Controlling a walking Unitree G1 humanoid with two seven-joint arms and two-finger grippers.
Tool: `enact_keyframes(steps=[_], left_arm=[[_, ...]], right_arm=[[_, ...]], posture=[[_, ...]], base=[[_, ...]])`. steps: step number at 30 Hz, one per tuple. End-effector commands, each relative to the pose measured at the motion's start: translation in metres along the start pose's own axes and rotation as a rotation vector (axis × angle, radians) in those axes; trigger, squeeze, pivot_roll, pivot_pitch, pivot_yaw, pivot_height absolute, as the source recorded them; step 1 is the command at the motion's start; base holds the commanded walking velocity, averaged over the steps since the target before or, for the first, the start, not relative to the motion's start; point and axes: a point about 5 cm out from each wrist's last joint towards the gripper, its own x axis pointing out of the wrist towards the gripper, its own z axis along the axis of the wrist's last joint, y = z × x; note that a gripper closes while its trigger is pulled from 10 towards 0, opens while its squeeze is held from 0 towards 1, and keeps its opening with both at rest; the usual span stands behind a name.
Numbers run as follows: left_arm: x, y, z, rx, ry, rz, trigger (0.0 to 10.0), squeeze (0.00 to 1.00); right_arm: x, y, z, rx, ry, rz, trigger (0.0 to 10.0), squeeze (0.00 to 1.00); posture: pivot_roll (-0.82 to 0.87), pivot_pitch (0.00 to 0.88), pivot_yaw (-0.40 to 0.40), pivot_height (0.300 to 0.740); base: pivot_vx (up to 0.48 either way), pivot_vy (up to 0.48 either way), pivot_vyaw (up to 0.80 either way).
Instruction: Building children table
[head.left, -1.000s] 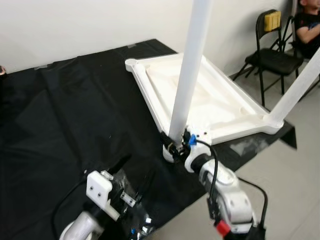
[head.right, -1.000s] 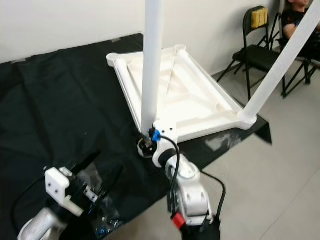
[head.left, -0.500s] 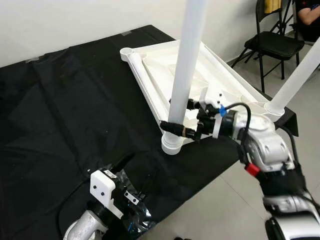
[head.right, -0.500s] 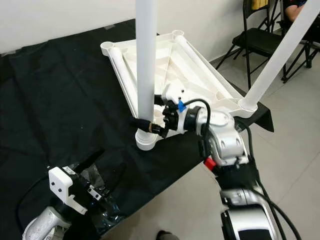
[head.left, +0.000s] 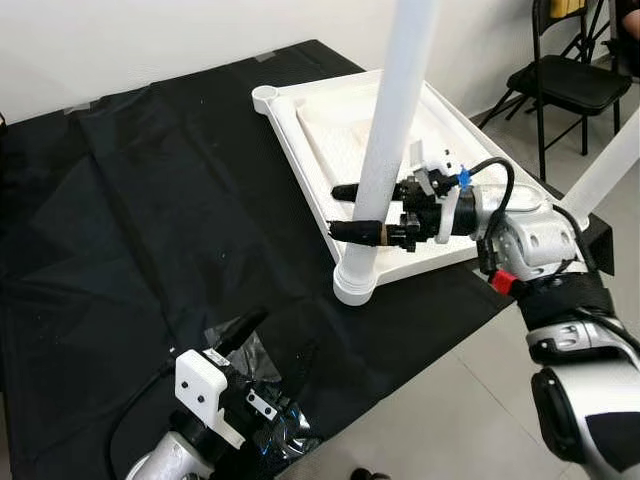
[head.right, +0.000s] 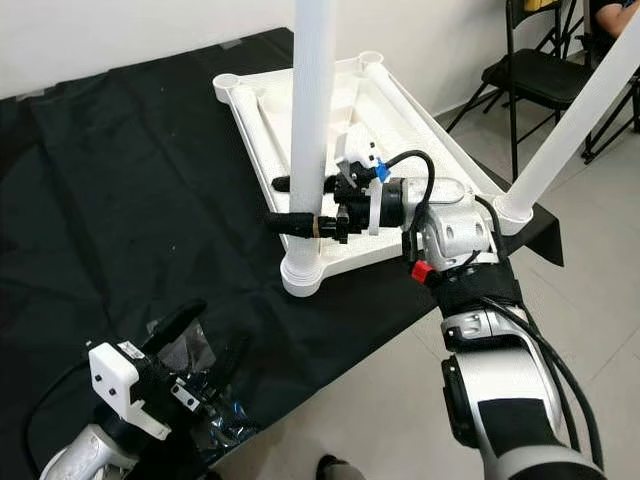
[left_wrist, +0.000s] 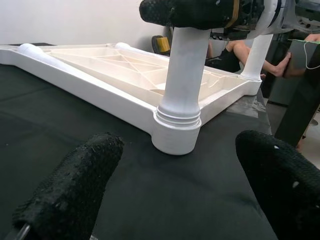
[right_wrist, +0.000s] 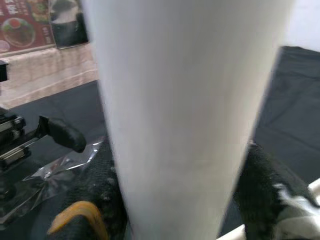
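Left gripper (head.left: 250, 345): we are hovering low at the lower left of the frame, fingers spread wide, beside a clear plastic bag (head.left: 262, 400).
Black cloth (head.left: 140, 220): it is covering the work table under us, its edge running along bare grey floor (head.left: 450, 400) at lower right.
Right gripper (head.right: 292, 205): we are clasping the near table leg (head.right: 311, 120) between both fingers, just above its socket.
Tabletop (head.right: 400, 175): it is lying upside down mid-frame, a second leg (head.right: 580, 110) rising at right.
Room: white wall and a black folding chair (head.left: 570, 80) are sitting at upper right.
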Motion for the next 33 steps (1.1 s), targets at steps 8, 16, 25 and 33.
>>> enact_keyframes(steps=[8,16,25,33], left_arm=[[-0.001,0.0,-0.002,0.005,0.023,0.0,10.0,0.0],[0.001,0.005,-0.002,0.008,0.02,0.005,10.0,0.0],[0.01,0.011,-0.007,0.014,0.024,-0.014,10.0,0.0],[0.011,0.012,-0.008,0.016,0.019,0.002,10.0,0.0]], right_arm=[[-0.017,0.013,-0.025,0.05,0.02,-0.05,0.0,0.0],[0.003,0.065,-0.103,0.264,0.147,-1.123,0.0,0.0],[0.036,0.093,-0.097,0.293,0.131,-1.006,0.0,0.0],[0.043,0.088,-0.073,0.281,0.044,-0.938,10.0,1.0]], posture=[[0.06,0.225,-0.046,0.74],[0.03,0.221,-0.033,0.74],[0.01,0.198,-0.025,0.74],[0.01,0.195,-0.036,0.74]], base=[[0.0,0.0,0.0],[0.0,0.0,0.0],[0.0,0.0,0.0],[0.0,0.0,0.0]])
